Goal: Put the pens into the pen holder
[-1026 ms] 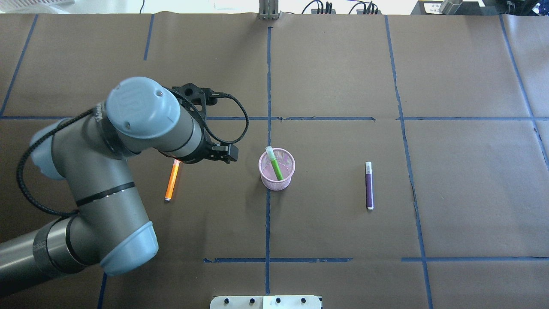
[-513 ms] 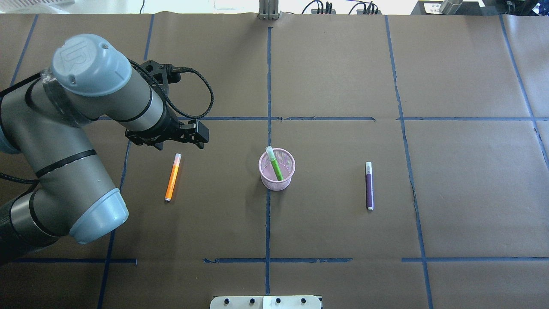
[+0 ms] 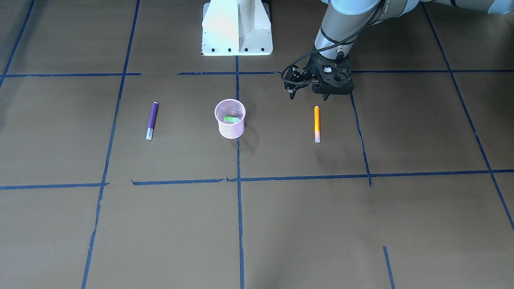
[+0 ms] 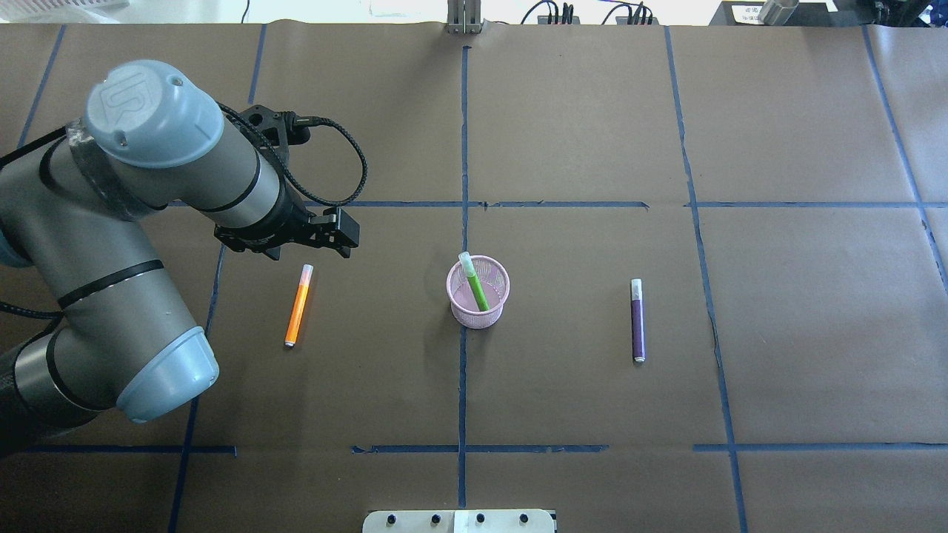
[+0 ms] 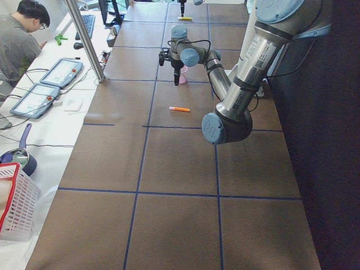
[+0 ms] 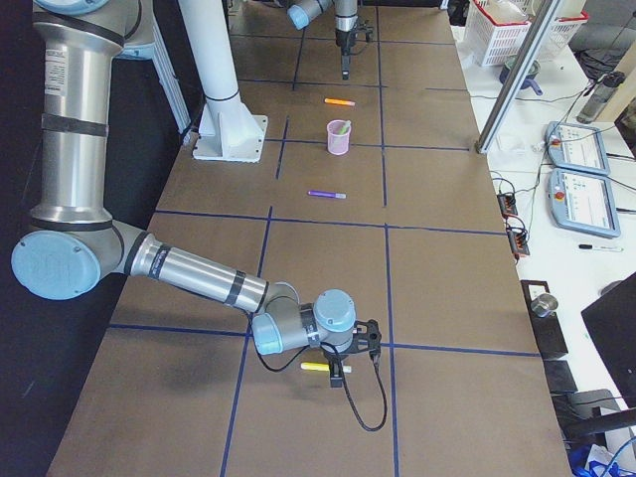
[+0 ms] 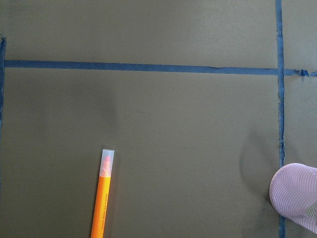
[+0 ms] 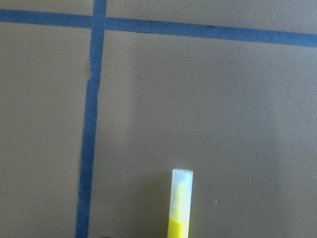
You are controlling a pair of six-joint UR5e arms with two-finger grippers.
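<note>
The pink mesh pen holder (image 4: 478,314) stands at the table's middle, with the green pen (image 4: 474,285) leaning inside it. The orange pen (image 4: 298,306) lies flat to its left, and the purple pen (image 4: 638,320) lies flat to its right. My left gripper (image 3: 326,96) hangs above the table just beyond the orange pen's (image 3: 317,123) end, not touching it. It is open, and no fingers show in the left wrist view. My right gripper (image 6: 341,373) is far off to the right by a yellow pen (image 8: 181,203). I cannot tell whether that one is open or shut.
Blue tape lines cross the brown paper table cover (image 4: 578,133). The robot's white base (image 3: 237,28) stands at the table's near edge. The yellow pen (image 6: 316,367) lies outside the overhead view. An operator (image 5: 22,39) and teach pendants (image 5: 48,84) are on a side bench.
My left arm has swung left and away from the pen holder to a spot beyond the orange pen's cap end. It has hardly moved in the last half second. The pens have not moved.
</note>
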